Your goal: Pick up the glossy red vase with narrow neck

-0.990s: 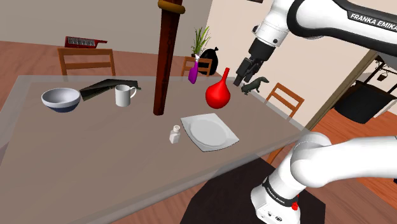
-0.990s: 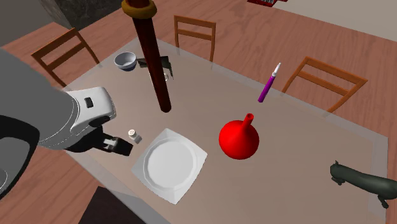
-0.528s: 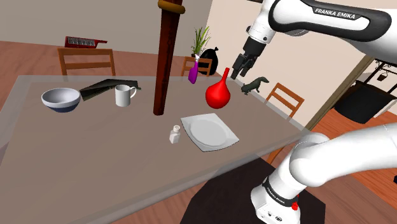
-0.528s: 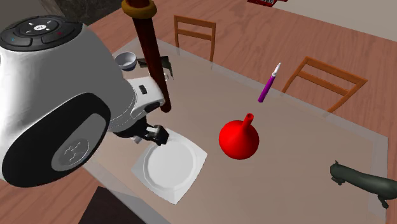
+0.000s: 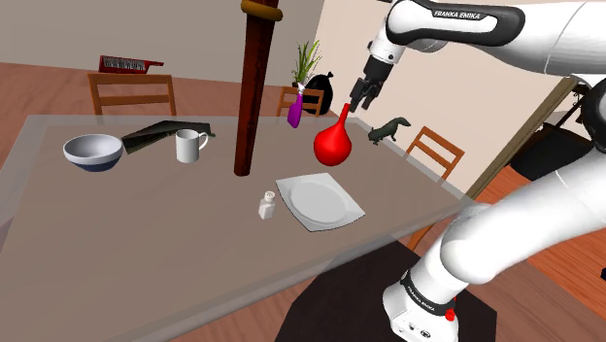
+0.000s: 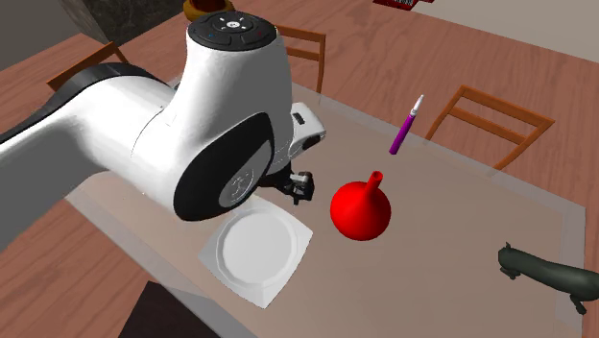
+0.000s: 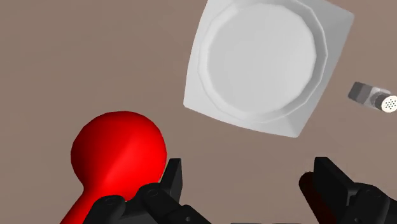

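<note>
The glossy red vase point(image 5: 331, 144) with a narrow neck stands upright on the table near its far right edge in the shoulder view. It also shows as a round red body point(image 6: 361, 209) in the second exterior view. My black gripper point(image 5: 360, 98) hangs just above and slightly right of the vase's neck, not touching it. In the wrist view the gripper point(image 7: 248, 191) is open, and the vase point(image 7: 118, 153) lies outside one finger point(image 7: 167, 186), not between the two. In the second exterior view the gripper point(image 6: 299, 185) sits just left of the vase.
A white square plate point(image 5: 319, 201) and a small shaker point(image 5: 266, 205) lie in front of the vase. A tall dark post point(image 5: 254, 87), a mug point(image 5: 190, 146) and a bowl point(image 5: 93, 152) stand further left. A purple bottle point(image 5: 294, 112) and a dark animal figure point(image 5: 388, 128) sit behind.
The arm has swung up and toward the shoulder view's left, bringing the gripper from right of the vase to just above its neck. The vase has not moved.
</note>
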You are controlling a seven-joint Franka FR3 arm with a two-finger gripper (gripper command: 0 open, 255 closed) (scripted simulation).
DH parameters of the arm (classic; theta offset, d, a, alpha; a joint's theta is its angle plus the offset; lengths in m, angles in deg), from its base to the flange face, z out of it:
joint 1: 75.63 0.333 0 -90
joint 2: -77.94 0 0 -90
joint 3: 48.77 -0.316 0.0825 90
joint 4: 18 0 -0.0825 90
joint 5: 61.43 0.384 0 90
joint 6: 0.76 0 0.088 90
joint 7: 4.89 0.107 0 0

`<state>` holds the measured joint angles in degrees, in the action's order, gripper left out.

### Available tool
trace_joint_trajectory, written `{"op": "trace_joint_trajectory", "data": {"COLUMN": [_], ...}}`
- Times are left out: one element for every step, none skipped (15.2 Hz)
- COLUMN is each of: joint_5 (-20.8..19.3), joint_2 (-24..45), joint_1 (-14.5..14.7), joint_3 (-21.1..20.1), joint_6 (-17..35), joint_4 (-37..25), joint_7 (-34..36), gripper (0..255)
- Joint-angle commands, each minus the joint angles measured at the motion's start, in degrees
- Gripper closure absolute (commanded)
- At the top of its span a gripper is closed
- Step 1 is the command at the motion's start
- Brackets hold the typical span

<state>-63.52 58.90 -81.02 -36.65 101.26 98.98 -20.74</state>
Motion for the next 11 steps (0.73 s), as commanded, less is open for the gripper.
{"op": "trace_joint_trajectory", "data": {"joint_5": [0.26,0.49,0.79,1.15,1.57,2.04,2.58,3.17,3.81,4.5,5.22], "joint_2": [3.86,5.89,7.96,10.07,12.21,14.39,16.62,18.9,21.22,23.59,26.02], "joint_1": [-0.35,-0.58,-0.83,-1.11,-1.42,-1.76,-2.16,-2.6,-3.11,-3.68,-4.31], "joint_3": [1.39,2.14,2.87,3.57,4.24,4.89,5.49,6.06,6.58,7.05,7.48], "joint_6": [0.28,0.28,0.23,0.13,-0.03,-0.25,-0.54,-0.9,-1.33,-1.84,-2.44], "joint_4": [-3.2,-5.02,-6.92,-8.89,-10.96,-13.11,-15.36,-17.71,-20.17,-22.75,-25.47], "joint_7": [-1.92,-2.98,-4.05,-5.13,-6.22,-7.3,-8.39,-9.47,-10.54,-11.59,-12.62], "gripper": [0,0,0,0,0,0,0,0,0,0,0]}}
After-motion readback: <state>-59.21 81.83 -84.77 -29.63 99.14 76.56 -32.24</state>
